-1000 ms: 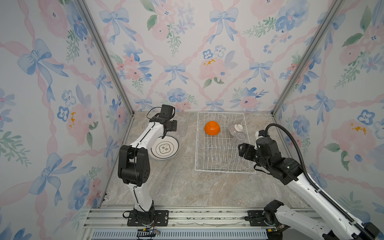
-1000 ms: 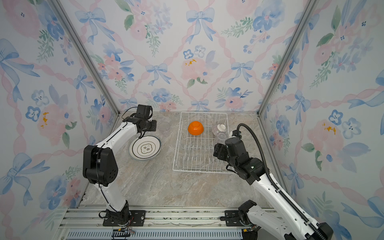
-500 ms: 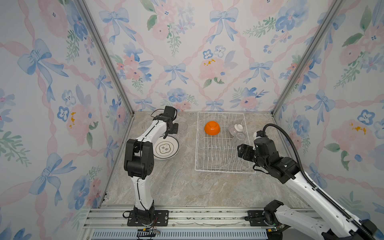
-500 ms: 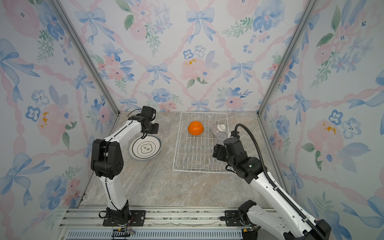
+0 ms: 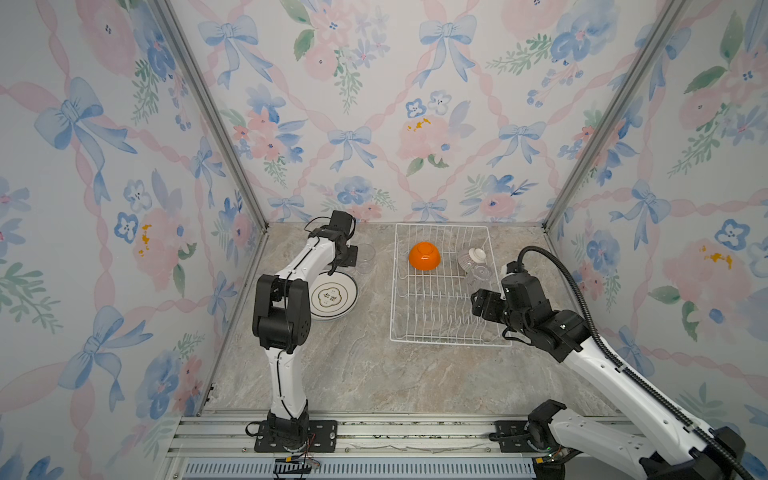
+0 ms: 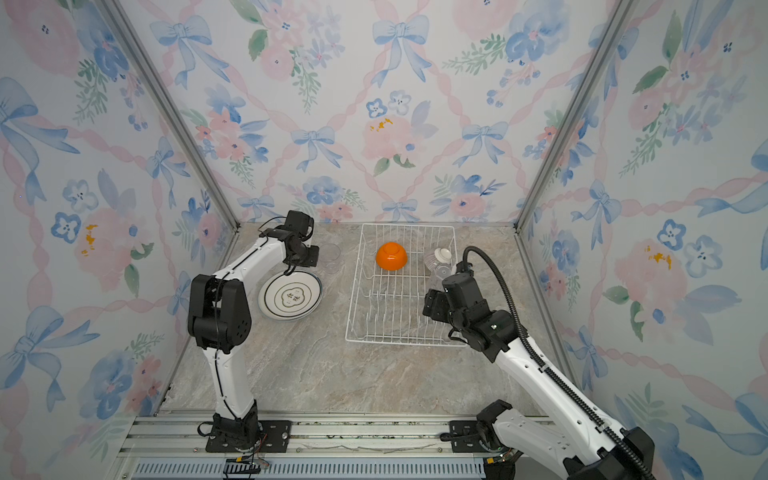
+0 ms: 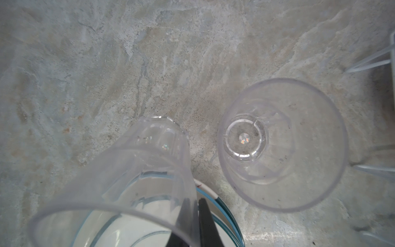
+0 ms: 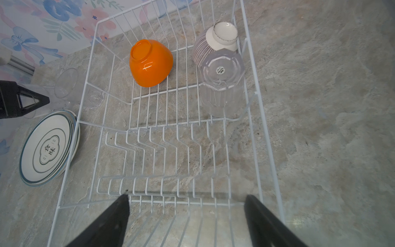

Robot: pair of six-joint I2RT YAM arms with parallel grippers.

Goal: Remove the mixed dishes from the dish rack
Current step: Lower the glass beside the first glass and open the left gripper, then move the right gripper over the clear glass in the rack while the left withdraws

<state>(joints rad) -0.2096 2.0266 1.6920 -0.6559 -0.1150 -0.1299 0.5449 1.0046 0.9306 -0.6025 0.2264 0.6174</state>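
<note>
The left gripper (image 7: 193, 211) pinches the thin rim of a clear tumbler (image 7: 132, 171) at lower left of its wrist view, while the right gripper (image 8: 187, 197) hangs spread and empty over the dish rack (image 8: 162, 136), whose inverted tumbler (image 8: 222, 85), upper right, seems light and slippery, best grasped across its sides.

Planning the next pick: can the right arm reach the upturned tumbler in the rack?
Probably yes: the right gripper hangs open over the dish rack, only bare prongs between it and the tumbler.

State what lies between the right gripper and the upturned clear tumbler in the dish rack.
Two rows of bare plate prongs in the dish rack; no dish. The right wrist view shows it.
</note>
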